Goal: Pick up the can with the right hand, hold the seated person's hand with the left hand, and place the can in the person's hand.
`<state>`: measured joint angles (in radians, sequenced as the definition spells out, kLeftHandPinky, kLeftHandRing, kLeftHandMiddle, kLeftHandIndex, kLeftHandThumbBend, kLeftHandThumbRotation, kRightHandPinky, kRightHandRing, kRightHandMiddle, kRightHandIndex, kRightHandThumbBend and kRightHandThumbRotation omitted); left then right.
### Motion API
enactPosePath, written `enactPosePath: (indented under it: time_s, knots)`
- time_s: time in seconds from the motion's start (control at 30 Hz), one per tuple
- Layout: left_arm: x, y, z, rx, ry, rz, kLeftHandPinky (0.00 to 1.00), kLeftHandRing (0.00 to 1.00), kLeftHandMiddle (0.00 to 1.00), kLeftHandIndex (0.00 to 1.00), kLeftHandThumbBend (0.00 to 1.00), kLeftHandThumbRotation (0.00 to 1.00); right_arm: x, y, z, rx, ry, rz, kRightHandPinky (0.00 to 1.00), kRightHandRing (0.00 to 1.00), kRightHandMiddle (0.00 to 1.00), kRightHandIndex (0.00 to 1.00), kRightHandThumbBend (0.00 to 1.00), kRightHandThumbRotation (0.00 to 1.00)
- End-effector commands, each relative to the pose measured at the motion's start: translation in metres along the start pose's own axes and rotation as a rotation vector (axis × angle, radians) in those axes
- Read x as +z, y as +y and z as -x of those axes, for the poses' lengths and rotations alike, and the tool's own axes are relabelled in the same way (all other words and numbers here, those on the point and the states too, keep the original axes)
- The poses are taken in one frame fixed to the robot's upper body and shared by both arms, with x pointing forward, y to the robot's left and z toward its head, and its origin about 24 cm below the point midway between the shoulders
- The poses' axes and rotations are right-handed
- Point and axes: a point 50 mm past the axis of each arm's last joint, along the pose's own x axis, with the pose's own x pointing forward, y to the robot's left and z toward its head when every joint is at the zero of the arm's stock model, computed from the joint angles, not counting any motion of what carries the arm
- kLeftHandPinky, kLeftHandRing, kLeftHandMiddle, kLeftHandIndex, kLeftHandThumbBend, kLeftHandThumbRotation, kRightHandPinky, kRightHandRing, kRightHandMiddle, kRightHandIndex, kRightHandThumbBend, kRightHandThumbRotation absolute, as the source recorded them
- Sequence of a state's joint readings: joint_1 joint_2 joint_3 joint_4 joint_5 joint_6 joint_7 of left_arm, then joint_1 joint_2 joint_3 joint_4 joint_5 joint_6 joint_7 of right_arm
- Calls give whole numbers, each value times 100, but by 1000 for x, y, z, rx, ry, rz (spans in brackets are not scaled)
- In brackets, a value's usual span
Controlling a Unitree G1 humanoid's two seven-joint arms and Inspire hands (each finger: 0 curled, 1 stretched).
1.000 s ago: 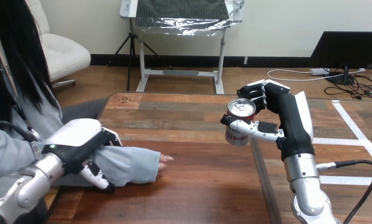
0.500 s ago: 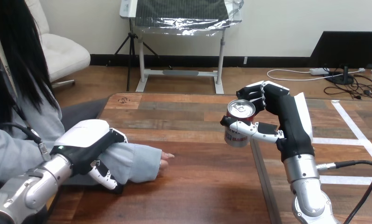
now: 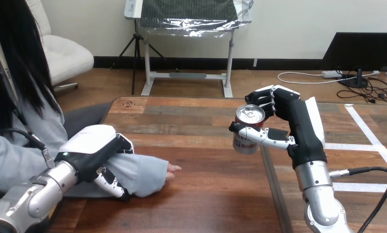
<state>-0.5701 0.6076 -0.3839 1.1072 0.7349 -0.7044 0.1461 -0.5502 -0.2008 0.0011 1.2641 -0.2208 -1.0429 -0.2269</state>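
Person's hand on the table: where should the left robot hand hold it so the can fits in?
At the sleeved wrist, from above: it lies flat with its fingertips toward the can, so a wrist hold leaves the palm end free. The left robot hand is curled round there.

Wooden table (image 3: 201,194) of brown planks, white tape lines (image 3: 356,146) across its right part

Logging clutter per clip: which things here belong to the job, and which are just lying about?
Job: can in right hand; left hand curled round the person's wrist; person's hand.
Lying about: white tape strips on wooden table.
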Motion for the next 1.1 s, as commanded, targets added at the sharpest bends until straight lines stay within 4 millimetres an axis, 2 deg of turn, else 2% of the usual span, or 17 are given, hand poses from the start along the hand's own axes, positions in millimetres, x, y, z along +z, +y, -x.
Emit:
enactPosePath:
  time_s: [0.0,0.83,1.07]
  knots:
    - [13,18,-11,91,-76,-3,25,31,37,39,94,0,19,-3,-20,-37,-106,-28,38,43,50,52,78,0]
    - [21,32,-15,140,-125,9,21,27,33,33,89,0,18,13,-19,11,-104,65,37,42,50,52,78,0]
    - [26,38,-16,167,-148,12,21,26,33,33,90,0,19,20,-19,18,-95,38,36,41,49,52,78,0]
